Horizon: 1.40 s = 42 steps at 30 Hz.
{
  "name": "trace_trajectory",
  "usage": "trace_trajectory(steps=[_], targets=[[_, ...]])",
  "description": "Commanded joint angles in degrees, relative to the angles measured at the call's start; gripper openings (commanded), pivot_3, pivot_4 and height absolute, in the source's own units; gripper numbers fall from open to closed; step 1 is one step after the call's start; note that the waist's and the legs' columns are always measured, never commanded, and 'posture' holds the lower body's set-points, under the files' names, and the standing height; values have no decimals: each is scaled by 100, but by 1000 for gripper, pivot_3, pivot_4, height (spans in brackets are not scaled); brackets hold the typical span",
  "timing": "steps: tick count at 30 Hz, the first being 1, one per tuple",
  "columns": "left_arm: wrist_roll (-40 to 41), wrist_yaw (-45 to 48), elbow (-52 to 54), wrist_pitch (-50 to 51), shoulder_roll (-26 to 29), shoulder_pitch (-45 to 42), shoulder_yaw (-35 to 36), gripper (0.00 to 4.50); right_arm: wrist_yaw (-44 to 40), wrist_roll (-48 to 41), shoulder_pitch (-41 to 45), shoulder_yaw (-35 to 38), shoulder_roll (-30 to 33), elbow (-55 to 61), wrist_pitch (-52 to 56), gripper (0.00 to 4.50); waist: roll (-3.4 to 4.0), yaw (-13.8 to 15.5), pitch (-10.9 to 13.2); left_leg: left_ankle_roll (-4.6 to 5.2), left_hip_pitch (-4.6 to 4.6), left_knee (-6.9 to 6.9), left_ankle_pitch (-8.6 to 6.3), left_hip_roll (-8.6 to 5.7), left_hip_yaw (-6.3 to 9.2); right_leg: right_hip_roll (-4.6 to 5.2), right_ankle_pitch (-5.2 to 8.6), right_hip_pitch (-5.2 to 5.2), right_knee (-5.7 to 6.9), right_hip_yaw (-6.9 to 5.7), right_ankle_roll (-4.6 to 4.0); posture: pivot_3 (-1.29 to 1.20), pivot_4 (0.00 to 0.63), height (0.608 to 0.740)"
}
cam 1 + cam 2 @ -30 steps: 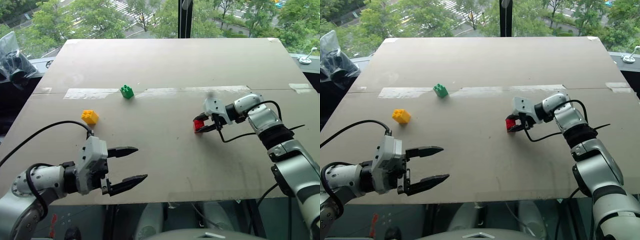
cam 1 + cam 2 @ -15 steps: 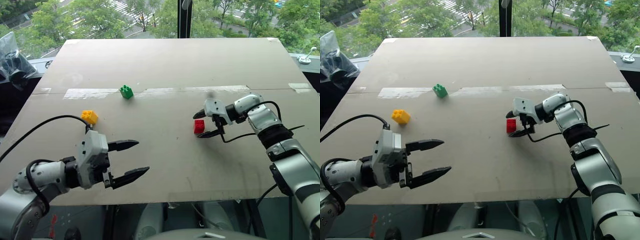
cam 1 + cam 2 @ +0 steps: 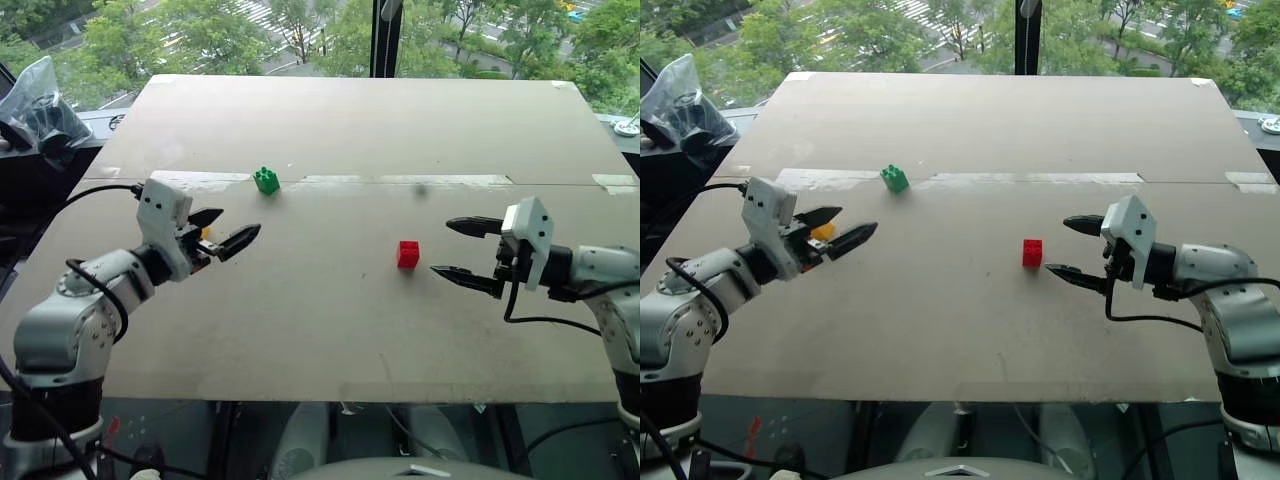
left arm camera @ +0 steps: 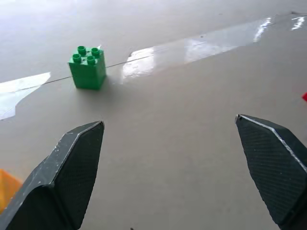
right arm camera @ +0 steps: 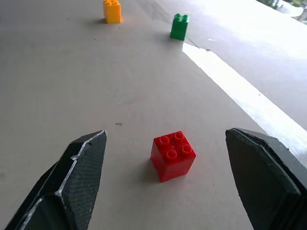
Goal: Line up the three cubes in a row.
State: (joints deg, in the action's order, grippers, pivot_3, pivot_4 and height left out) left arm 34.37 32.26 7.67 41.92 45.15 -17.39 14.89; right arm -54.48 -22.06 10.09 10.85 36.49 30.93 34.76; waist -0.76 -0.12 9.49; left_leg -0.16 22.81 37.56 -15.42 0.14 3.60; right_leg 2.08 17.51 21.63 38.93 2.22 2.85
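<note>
Red cube point(image 3: 408, 254) set down; yellow cube point(image 3: 822, 232) next.
My right hand point(image 3: 458, 249) is released; left hand point(image 3: 223, 229), spread, must close on yellow.

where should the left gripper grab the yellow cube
Probably by two opposite flat side walls, below the studs. The yellow cube sits upright on the table, and the open left gripper is already beside it, pointing nearly level. A low approach from that side, one finger along each wall, looks simplest. The green cube stands well apart, so nothing crowds the fingers.
</note>
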Motion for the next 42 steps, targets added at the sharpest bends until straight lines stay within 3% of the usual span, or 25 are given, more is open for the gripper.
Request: trace_trajectory(steps=[1, 9, 16, 31, 32, 35, 36, 37, 38, 40, 42], targets=[[-558, 153, -1064, -180, -20, -875, -509, 4500, 877, -372, -484, 601, -73, 1393, 713, 4078, -4, -44, -3, -1, -2, 1, 1, 0, -3, -2, 0, 0, 1, 4, 0, 0, 150, 740], [-2065, 697, -4827, -1600, -543, -3523, -1600, 4500, 1701, -828, -1109, 1014, -185, 2537, 836, 4078, -15, -95, -6, -14, 0, 14, 9, -16, -6, -15, 0, -1, 1, 5, 1, 0, 150, 740], [-2841, 855, -6971, -2792, -788, -4611, -1763, 4500, 1937, -1208, -1129, 1049, 56, 2687, 851, 4078, -19, -120, -4, -11, 6, 15, 7, -18, -5, -14, 1, 2, -3, 4, 2, 0, 150, 740], [-3468, 444, -8281, -3707, -1247, -5091, -1552, 4500, 2633, -1716, -924, 962, 454, 2907, 892, 4078, -29, -82, -4, -8, 17, 36, 6, -19, 4, -12, 1, 1, 4, -6, 2, 0, 150, 740], [-3457, 404, -8309, -3730, -1283, -5094, -1499, 4097, 2681, -1737, -914, 945, 472, 2907, 882, 4403, -29, -81, -4, -9, 17, 40, 6, -19, 5, -12, 1, 1, 7, -7, 2, 0, 150, 740], [-3460, 330, -8359, -3851, -1362, -5094, -1365, 3352, 2809, -1791, -889, 909, 514, 2906, 859, 4403, -30, -81, -4, -9, 19, 43, 5, -18, 7, -12, 1, 1, 9, -9, 2, 0, 150, 740], [-3486, 322, -8370, -3869, -1375, -5086, -1350, 2734, 2836, -1802, -896, 906, 534, 2906, 845, 4403, -30, -81, -5, -9, 19, 44, 6, -18, 7, -12, 1, 1, 9, -9, 2, 0, 150, 740], [-3517, 300, -8375, -3906, -1381, -5077, -1344, 2513, 2859, -1808, -901, 906, 563, 2906, 831, 4403, -31, -81, -5, -9, 19, 44, 6, -18, 7, -12, 1, 0, 10, -9, 2, 0, 150, 740], [-3537, 297, -8376, -3932, -1383, -5070, -1336, 1943, 2886, -1826, -903, 912, 586, 2906, 823, 4403, -31, -81, -5, -9, 19, 44, 6, -18, 7, -12, 1, 1, 10, -9, 2, 0, 150, 740], [-3574, 384, -8357, -4023, -1362, -5039, -1323, 1236, 2937, -1864, -889, 930, 634, 2906, 828, 4403, -32, -83, -5, -9, 20, 45, 6, -19, 6, -12, 1, 0, 10, -9, 2, 0, 150, 740], [-3585, 532, -8333, -4105, -1337, -5006, -1303, 1236, 2978, -1900, -882, 949, 670, 2906, 833, 4403, -32, -82, -5, -9, 20, 45, 6, -19, 7, -13, 1, 1, 11, -9, 2, 0, 150, 740]])
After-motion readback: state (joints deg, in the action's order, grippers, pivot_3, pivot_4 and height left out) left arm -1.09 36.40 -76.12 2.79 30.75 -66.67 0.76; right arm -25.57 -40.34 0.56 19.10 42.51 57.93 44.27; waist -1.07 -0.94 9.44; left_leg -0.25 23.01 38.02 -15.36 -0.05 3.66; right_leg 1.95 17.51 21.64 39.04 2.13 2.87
